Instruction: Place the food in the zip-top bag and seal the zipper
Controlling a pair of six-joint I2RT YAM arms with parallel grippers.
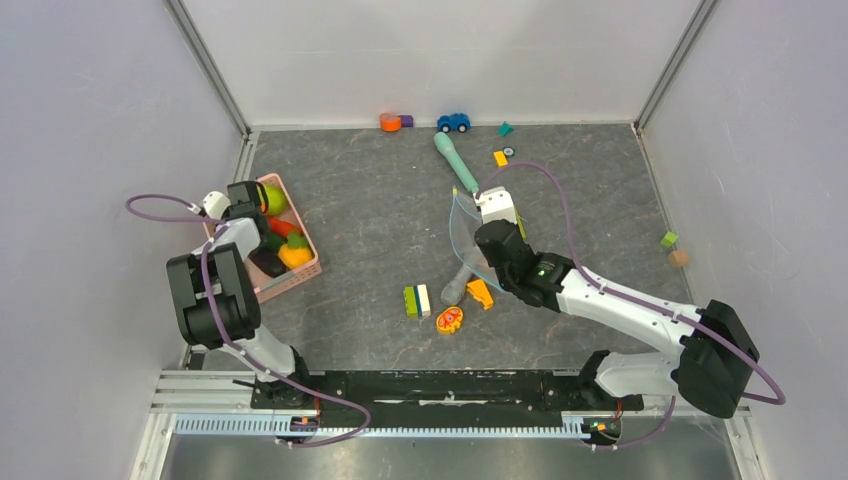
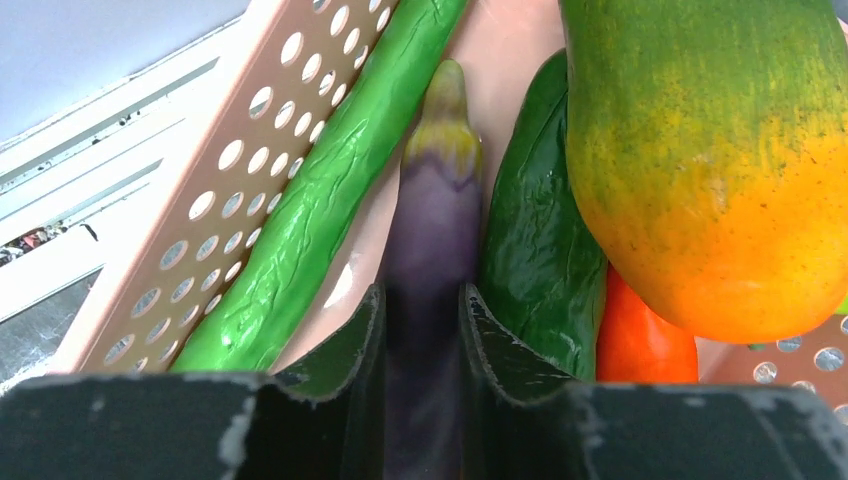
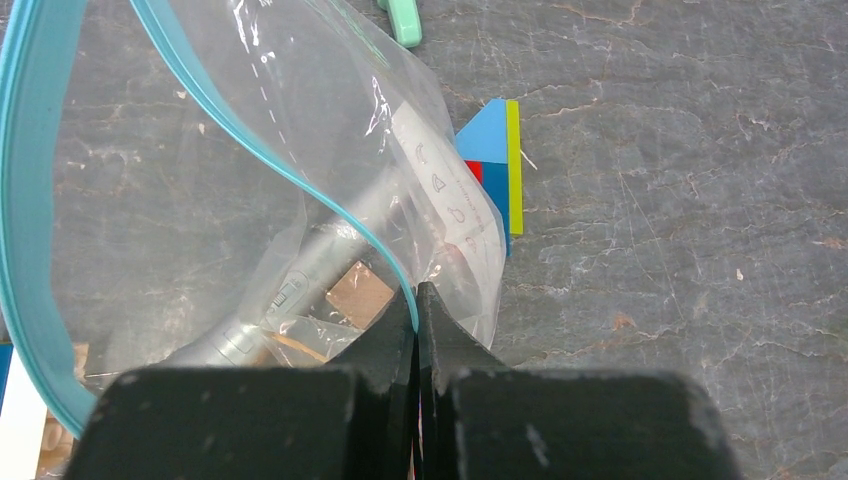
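Left wrist shows the left gripper point(image 2: 422, 300) clamping the purple plastic eggplant point(image 2: 440, 200) mid-body, probably light and slick; right gripper point(image 3: 417, 292) pinches the flimsy clear zip-top bag point(image 3: 330, 100).

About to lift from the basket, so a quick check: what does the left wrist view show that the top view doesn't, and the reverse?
Left wrist only: the left hand is shut on the eggplant, which lies between a long green pod and a dark green piece. Top only: the right hand holding the bag mid-table, with blocks nearby. Both: the pink basket with food in it.
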